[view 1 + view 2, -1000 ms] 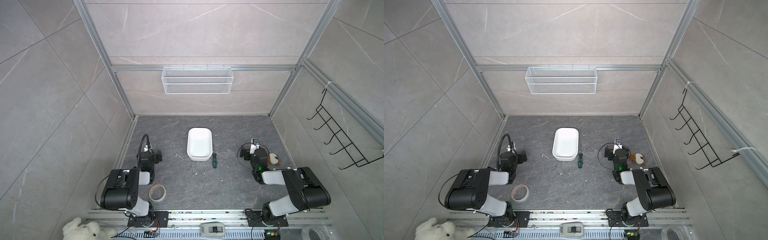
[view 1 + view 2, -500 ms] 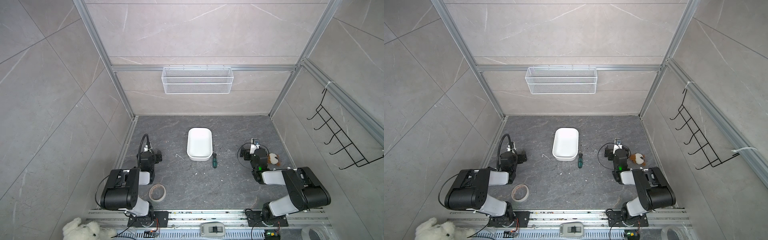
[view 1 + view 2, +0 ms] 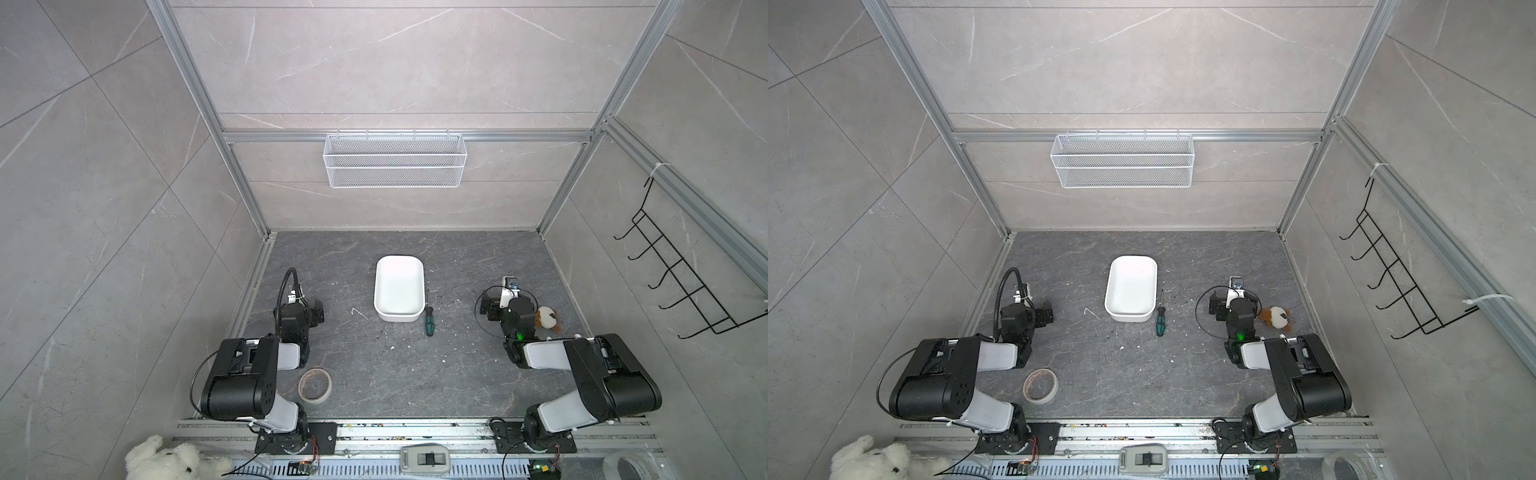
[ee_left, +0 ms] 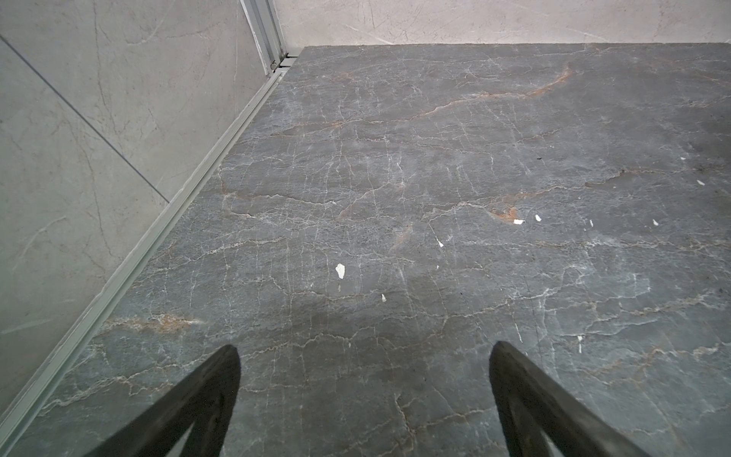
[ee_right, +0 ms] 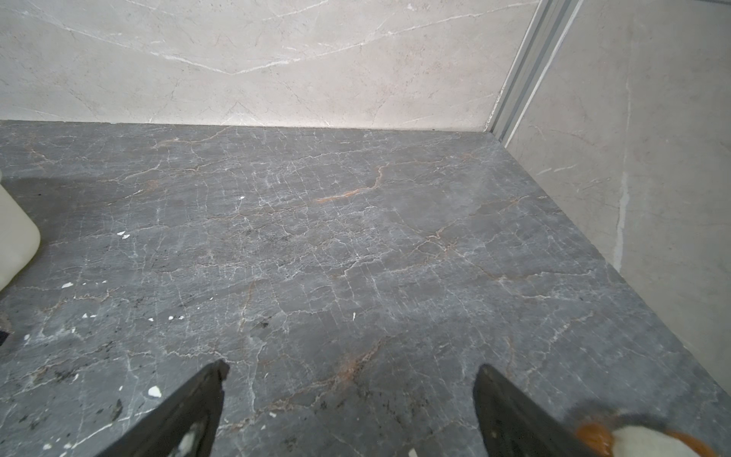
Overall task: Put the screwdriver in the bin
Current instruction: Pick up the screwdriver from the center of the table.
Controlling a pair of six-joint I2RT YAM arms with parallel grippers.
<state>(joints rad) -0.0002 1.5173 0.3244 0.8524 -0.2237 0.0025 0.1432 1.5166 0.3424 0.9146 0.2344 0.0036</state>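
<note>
screwdriver (image 3: 428,322) flat on veined grey stone floor (image 3: 374,374), just beside smooth white rounded bin (image 3: 399,286)
green-black handle, thin dark shaft; well left of right gripper (image 5: 352,372), fingers spread wide; left gripper (image 4: 364,352) spread too; bin interior bare.

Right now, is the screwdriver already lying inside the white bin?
No, the screwdriver lies on the dark floor just outside the bin, beside its wall.

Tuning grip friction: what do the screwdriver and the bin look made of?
The screwdriver: the green-and-black handle looks like matte plastic or rubber; the thin dark shaft is probably metal. The bin: likely moulded white plastic, judging by its smooth solid walls, rounded corners and slight sheen.
</note>
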